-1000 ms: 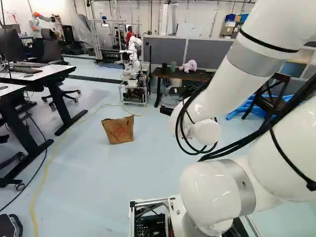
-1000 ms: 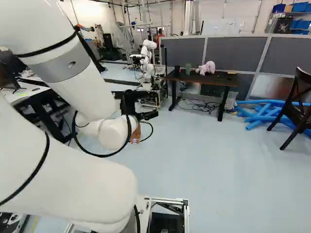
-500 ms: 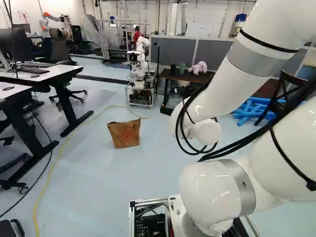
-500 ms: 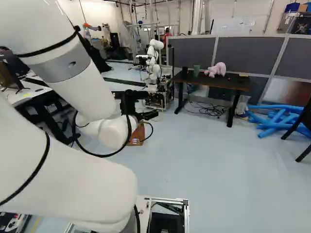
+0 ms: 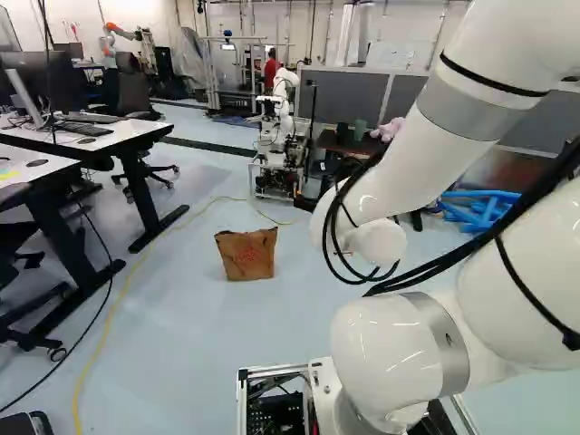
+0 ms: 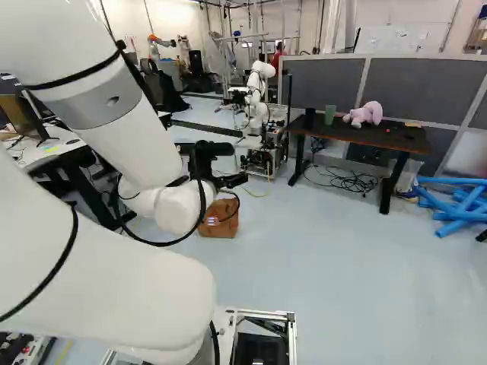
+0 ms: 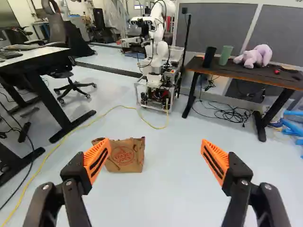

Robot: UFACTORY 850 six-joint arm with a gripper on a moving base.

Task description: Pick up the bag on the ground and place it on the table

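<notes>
The black gripper (image 7: 155, 153) has its jaws spread wide, orange ribbed pads (image 7: 97, 160) facing each other, with nothing gripped. The crumpled brown paper bag with red print (image 7: 125, 157) sits on the pale blue-grey floor (image 7: 163, 198), beyond and below the jaws. It lies off their centreline, towards the finger on the side of the white-topped desk with black legs (image 7: 33, 58); that pad overlaps one edge of it in the wrist view, though the two look well apart. The bag's wide top edge runs roughly along the line from finger to finger, so pinching its thin side would probably want a turn of the wrist once the approach is centred and lower. The thin yellow cable (image 7: 113, 109) passes behind the bag. Farther ahead, towards the other finger, stands the dark-topped table with black legs (image 7: 284, 84), bearing a pink plush toy (image 7: 255, 56). Reaching the bag is likely the step in hand.
</notes>
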